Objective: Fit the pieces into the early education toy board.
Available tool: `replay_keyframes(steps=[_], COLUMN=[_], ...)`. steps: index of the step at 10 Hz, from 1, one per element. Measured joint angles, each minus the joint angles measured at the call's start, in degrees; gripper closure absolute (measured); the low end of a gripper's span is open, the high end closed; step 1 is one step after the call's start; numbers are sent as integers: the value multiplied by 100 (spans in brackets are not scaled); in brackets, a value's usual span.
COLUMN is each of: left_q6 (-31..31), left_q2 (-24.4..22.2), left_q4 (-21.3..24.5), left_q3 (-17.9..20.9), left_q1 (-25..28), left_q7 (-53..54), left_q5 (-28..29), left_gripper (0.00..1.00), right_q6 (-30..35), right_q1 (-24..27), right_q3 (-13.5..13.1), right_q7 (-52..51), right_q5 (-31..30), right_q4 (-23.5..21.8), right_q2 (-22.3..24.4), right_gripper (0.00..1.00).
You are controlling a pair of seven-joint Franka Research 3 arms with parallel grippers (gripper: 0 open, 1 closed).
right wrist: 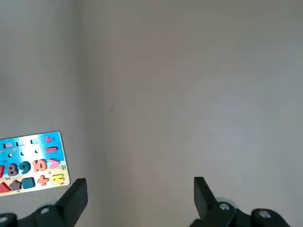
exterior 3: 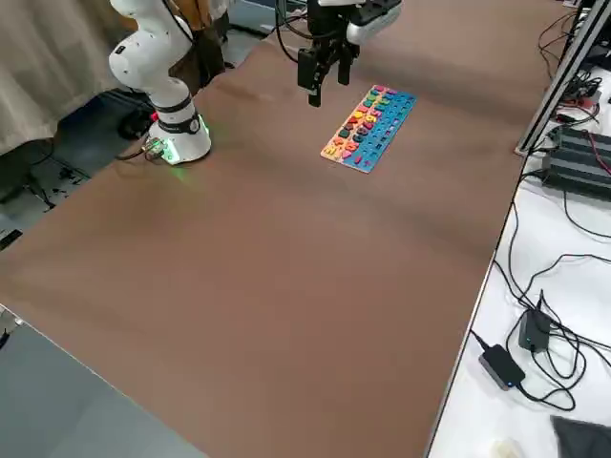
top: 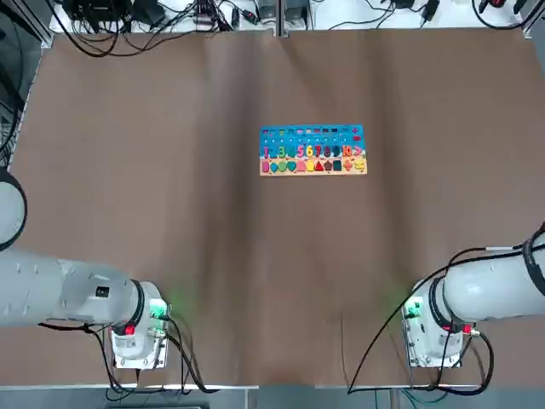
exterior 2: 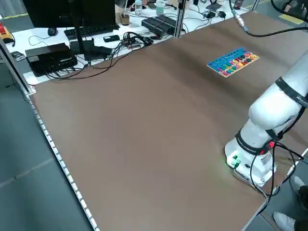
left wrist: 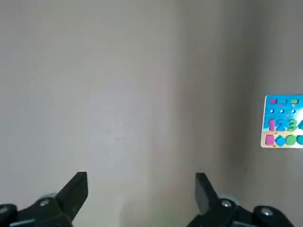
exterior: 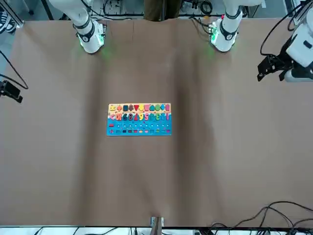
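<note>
Overhead, brown table (top: pixel 170 170) — toy board (top: pixel 312 151) mid-surface; cables (top: pixel 153 17) behind; left gripper (left wrist: pixel 141 194), right gripper (right wrist: pixel 140 198) — fingers apart, empty.

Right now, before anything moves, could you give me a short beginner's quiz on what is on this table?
1. True or false: the left hand is holding a toy piece.
2. Where is the flat rectangular wooden toy board with the blue top?
A. Lying flat on the brown table, apart from both hands
B. Clamped in one hand
C. Leaning upright against an arm's base
3. Fill in: the fingers of the right hand are ___ (open or shut).

Key
1. False: it is open and empty, above bare table.
2. A.
3. Open.
</note>
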State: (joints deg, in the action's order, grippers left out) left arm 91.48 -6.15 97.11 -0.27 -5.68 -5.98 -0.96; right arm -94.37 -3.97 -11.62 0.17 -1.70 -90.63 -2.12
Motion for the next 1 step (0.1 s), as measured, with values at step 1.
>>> replay_keyframes(steps=[1], left_q6=[-17], left_q2=[0], left_q4=[-2], left_q3=[-10], left_q1=[-1], left_q7=[3], left_q5=[1], left_gripper=[0], right_q6=[10], right_q1=[-3], right_q3=[-7], right_q7=[-1], right_q5=[149], right_q4=[-12], right_q2=[-11], right_gripper=[1])
